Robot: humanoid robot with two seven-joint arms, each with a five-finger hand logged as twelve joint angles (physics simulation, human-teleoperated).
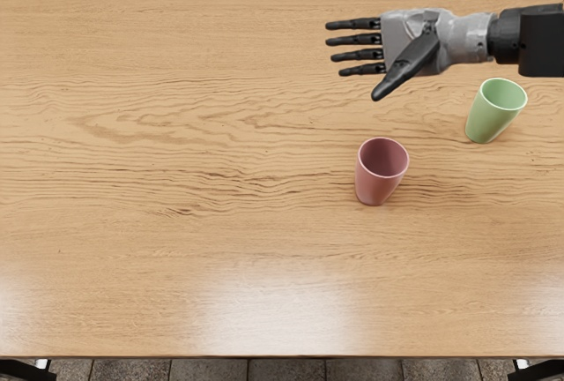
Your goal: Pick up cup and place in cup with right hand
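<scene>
Pink cup (380, 172) seen upright on bench (159, 257), mouth up, nearest. Green cup (493, 112) set farther back and toward the right edge, also upright, well apart from it. Beyond both, the right hand (410, 42) is held wide, fingers spread, nothing grasped. Which cup is to be lifted is not specified — either could be meant. Pink one could be tipped if swept by the outstretched thumb; green one could be knocked by the forearm if the arm is swung nearer carelessly.

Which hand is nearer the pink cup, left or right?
The right hand. It's open, higher in the picture than the pink cup and not touching it. The left hand is out of view.
</scene>
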